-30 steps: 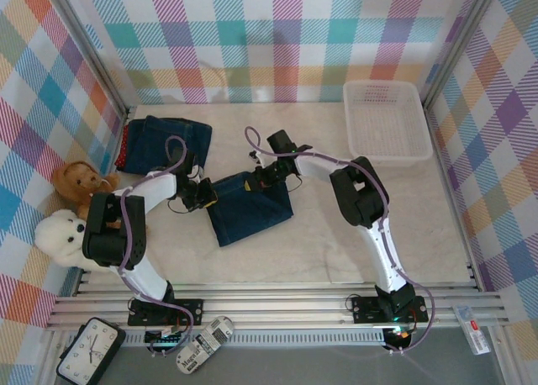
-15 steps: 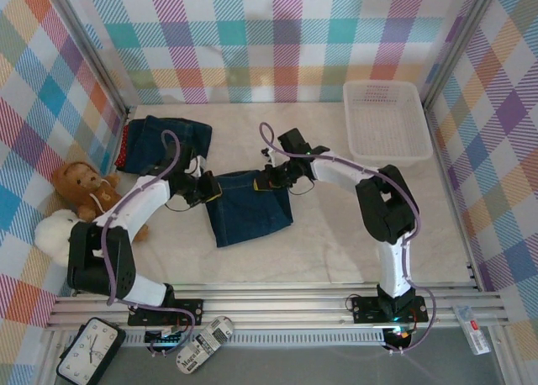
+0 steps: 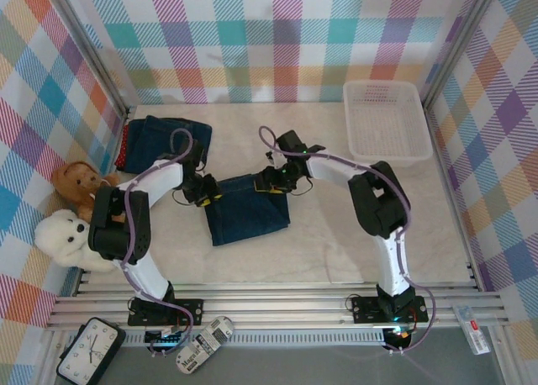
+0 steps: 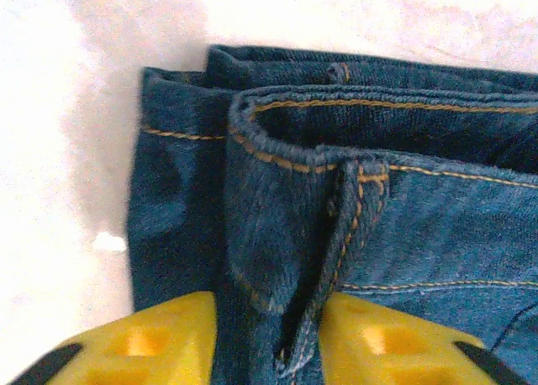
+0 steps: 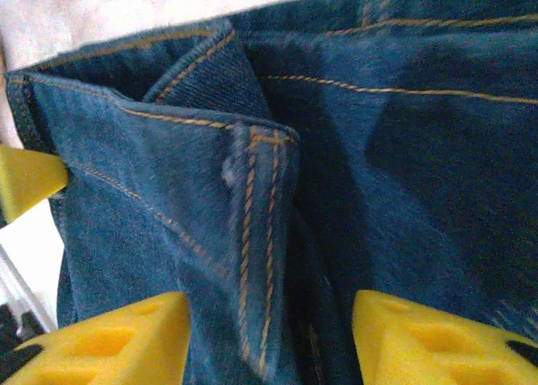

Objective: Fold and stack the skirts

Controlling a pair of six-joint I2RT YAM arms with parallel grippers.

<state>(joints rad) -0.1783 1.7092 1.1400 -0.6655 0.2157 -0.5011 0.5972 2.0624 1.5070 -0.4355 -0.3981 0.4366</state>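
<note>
The folded denim skirt lies mid-way across the counter, its far waistband corners between the open fingers of the left pincer and right pincer; heavy, limp denim probably grips best at those thick stitched seams.

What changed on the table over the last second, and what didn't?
The right gripper shifted right along the top edge of the denim skirt, and its elbow swung outward. The left gripper barely moved. Both had denim between their fingers throughout. The skirt hardly shifted. The stacked skirts, basket and teddy bears stayed put.
</note>
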